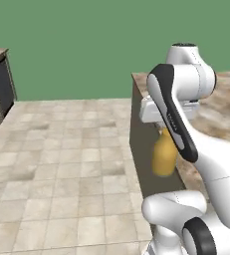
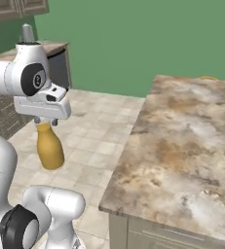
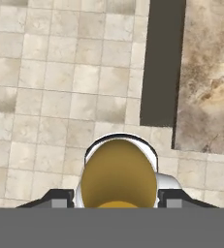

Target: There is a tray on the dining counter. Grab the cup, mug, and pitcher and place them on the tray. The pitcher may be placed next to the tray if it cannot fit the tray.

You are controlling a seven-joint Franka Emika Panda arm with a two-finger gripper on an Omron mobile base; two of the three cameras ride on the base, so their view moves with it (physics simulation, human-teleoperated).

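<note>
While hanging above tiled floor [image 2: 92,141], yellow-orange pitcher [image 2: 49,148] gripped by its neck in the tool [image 2: 45,121], just beside marbled counter [image 2: 182,136]

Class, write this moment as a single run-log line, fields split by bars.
hand: shut on pitcher neck | pitcher: hanging upright above floor | dining counter: to the side, not yet reached

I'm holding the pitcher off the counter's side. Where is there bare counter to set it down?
The beige-brown marbled stone dining counter is bare from its near corner across to its far edge. The yellow-orange bottle-shaped pitcher hangs over the tiled floor, beside the counter's dark end panel.
</note>
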